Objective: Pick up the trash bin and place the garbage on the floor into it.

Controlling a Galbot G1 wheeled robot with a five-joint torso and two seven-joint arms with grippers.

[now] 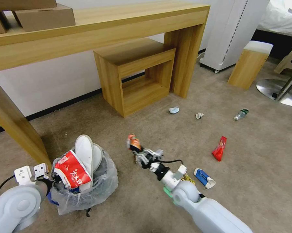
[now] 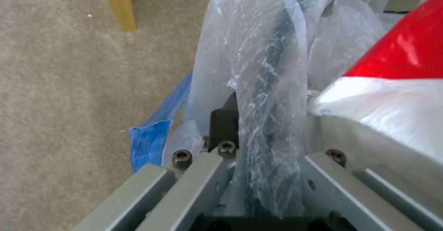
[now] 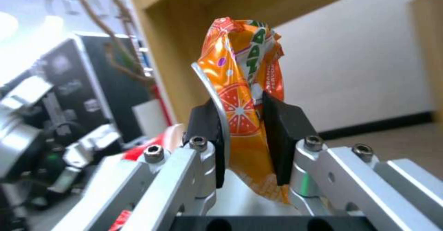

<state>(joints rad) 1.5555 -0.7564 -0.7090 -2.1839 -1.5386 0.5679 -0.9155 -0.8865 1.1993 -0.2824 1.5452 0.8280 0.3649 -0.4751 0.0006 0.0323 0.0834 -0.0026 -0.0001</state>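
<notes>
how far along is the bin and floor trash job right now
Done: white slippers and a red-white wrapper sit in the bag-lined dark bin, held by the left gripper. In hand: the right gripper holds an orange wrapper. Left on the carpet: red wrapper, blue wrapper, tissue wads, bottle.

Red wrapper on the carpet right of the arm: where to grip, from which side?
Come from above and pinch the red wrapper across its narrow width near the middle. It lies flat and elongated on the floor, with open carpet all round. The right tool already pinches the orange wrapper, so that goes first.
</notes>
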